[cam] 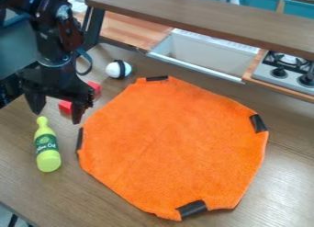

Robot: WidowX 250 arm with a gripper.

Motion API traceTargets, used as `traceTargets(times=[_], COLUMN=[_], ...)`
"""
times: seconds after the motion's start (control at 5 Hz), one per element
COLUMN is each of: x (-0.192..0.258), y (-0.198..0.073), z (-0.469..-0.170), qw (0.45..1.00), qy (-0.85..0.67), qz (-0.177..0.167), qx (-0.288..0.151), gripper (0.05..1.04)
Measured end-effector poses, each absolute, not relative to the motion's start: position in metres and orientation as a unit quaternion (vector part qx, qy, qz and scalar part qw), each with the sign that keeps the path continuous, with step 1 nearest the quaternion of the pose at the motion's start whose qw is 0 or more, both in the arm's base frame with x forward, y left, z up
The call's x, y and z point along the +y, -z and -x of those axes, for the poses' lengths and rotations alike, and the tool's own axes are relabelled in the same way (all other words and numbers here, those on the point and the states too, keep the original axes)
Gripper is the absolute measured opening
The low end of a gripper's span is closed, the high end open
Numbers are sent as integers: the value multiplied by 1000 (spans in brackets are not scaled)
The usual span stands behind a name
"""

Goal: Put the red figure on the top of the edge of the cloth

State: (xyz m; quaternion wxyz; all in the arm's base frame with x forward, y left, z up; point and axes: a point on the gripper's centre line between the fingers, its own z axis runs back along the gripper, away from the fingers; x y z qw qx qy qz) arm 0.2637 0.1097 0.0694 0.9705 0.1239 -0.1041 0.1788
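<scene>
Two patches of red show past the black gripper [58, 110], and they look to be the ends of one red figure [65, 107] lying on the table [25, 184], though the middle is hidden and I can't be sure it's a single piece. The gripper hangs at the upper left, its fingers spread wide, with nothing visibly held between them. What matters for the next move is how the figure sits to that gap: it lies behind the gripper as the camera sees it, towards the cloth-side finger, its long axis seeming to slant up and to the right, past that finger. So the grasp likely calls for a shift away from the camera and a little right, so the fingers come down on either side of the figure; closing from here could miss it or just knock one end. The orange cloth [171, 148] lies to the right of it, near but apart, and its top edge, by the black strip [157, 78], is up and to the right, so the carry should be short. The white ball [118, 69] sits close to that route and could get bumped. This looks like the pick-up stage, with placing all to do.
</scene>
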Motion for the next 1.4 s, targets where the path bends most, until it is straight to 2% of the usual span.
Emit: traceTargets(times=[0.2, 0.8, 1.2, 1.4], x=[109, 145, 158, 160], y=[-62, -36, -35, -32], z=[-262, -323, -344, -352], qw=[972, 977, 970, 971], qy=[-177, -105, -86, -81], qz=[-123, -85, -52, -50], qx=[-92, -164, -220, -221], gripper=[999, 999, 999, 999])
